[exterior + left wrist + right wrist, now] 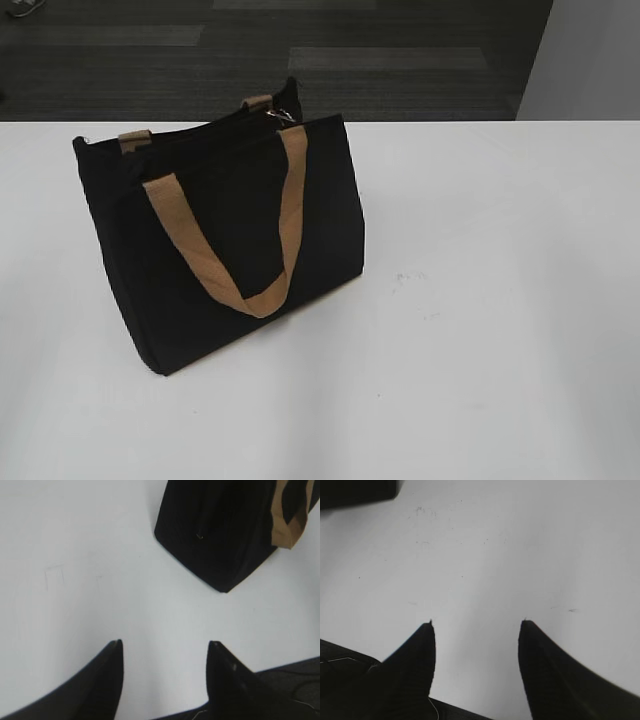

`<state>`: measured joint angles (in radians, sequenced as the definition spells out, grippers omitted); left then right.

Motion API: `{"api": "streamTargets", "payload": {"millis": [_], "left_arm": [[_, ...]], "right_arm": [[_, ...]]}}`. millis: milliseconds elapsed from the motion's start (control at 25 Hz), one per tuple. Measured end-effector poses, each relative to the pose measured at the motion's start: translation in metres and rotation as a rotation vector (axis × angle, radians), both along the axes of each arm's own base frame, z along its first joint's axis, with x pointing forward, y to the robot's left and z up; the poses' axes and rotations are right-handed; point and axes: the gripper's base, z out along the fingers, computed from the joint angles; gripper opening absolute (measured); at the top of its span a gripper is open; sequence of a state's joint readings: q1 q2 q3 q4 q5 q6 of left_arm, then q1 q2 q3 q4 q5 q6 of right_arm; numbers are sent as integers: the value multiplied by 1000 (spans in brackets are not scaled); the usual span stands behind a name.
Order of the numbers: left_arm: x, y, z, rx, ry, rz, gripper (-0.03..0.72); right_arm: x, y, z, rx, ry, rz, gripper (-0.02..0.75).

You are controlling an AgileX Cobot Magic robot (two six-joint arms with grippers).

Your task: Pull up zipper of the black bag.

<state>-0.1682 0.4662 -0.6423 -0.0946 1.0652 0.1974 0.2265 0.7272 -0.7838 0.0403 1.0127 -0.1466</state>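
Observation:
The black bag stands upright on the white table, left of centre, with two tan webbing handles. The silver zipper pull with its ring sits at the far right end of the bag's top. In the left wrist view the bag lies at the upper right, well ahead of my left gripper, which is open and empty over bare table. In the right wrist view only a corner of the bag shows at the upper left; my right gripper is open and empty. Neither gripper shows in the exterior view.
The table's far edge runs behind the bag, with dark carpet beyond. A light wall panel stands at the back right. Faint marks dot the table right of the bag.

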Motion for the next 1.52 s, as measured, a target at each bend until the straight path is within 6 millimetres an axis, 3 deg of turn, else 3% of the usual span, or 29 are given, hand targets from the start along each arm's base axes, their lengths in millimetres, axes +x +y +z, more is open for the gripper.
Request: {"api": "streamTargets", "payload": {"millis": [320, 760, 920, 1320, 1520], "left_arm": [[-29, 2, -7, -42, 5, -5, 442], [-54, 4, -11, -85, -101, -14, 444], [-58, 3, -18, -103, -107, -21, 444], [-75, 6, -21, -152, -321, -19, 444], [-76, 6, -21, -154, -327, -19, 442]], "right_arm": [[-42, -7, -31, 36, -31, 4, 477], [-68, -13, -64, 27, 11, 7, 477], [-75, -15, -62, 36, -27, 8, 477], [-104, -21, -57, 83, -220, 13, 477], [-119, -25, -57, 105, -320, 15, 477]]}}
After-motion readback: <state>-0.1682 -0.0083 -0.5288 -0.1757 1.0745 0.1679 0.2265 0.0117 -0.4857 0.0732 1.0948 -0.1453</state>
